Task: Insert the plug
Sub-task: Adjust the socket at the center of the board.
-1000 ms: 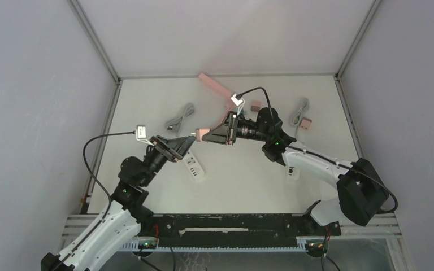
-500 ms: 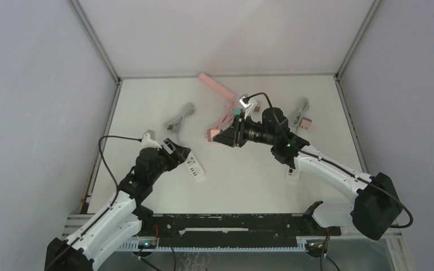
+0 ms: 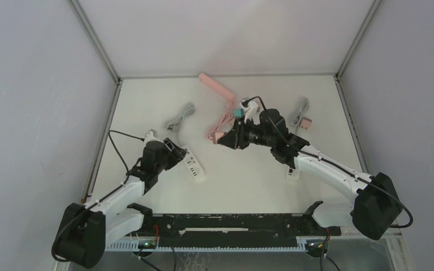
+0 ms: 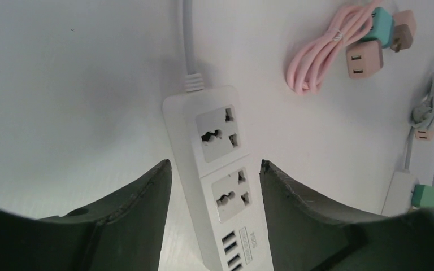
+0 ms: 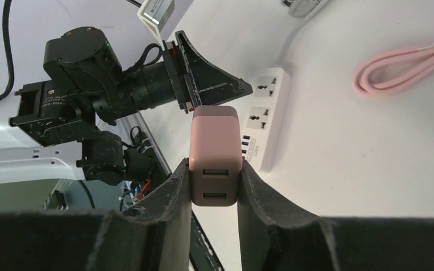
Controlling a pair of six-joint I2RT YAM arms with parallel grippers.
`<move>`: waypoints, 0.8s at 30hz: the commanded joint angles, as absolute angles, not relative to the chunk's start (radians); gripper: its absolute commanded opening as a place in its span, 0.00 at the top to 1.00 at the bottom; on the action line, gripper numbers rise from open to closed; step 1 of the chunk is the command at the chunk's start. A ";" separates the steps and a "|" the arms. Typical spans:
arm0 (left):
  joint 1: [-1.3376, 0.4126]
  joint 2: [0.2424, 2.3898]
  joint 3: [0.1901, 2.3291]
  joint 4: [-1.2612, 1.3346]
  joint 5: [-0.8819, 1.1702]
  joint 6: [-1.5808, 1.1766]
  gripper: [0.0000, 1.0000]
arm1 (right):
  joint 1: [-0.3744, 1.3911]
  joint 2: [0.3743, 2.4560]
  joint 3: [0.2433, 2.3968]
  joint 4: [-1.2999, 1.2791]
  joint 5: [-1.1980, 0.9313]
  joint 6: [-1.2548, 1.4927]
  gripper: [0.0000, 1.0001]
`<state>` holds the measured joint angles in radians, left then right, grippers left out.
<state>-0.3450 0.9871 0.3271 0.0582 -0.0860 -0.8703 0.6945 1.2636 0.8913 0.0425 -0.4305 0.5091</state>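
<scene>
Right wrist, grip: the pink plug point(image 5: 215, 152) is clamped between the fingers of the right claw point(image 5: 215, 186). Its USB face is turned to the camera and its prongs are hidden on the far side.
Right wrist, target: the white power strip point(image 5: 267, 110) lies on the tabletop point(image 5: 373, 158), ahead of the plug and well apart from it. The plug should be squared to one socket before it is lowered.
Left wrist, claw: the left claw point(image 4: 215, 166) stands open astride the power strip, one finger on either side. No firm clamp is seen.
Left wrist, bracing: the strip is best pinned near its USB end, so that both sockets are left uncovered.
Top external, layout: the plug is held to the right of the strip, nearer mid-tabletop.
Top external, risk: the strip is judged likely to skid under a push unless it is braced. A slow, straight approach is advised.
</scene>
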 commanded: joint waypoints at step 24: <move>-0.399 1.279 0.277 0.350 0.211 -0.846 0.79 | 0.773 1.277 1.038 -0.155 -0.246 0.339 1.00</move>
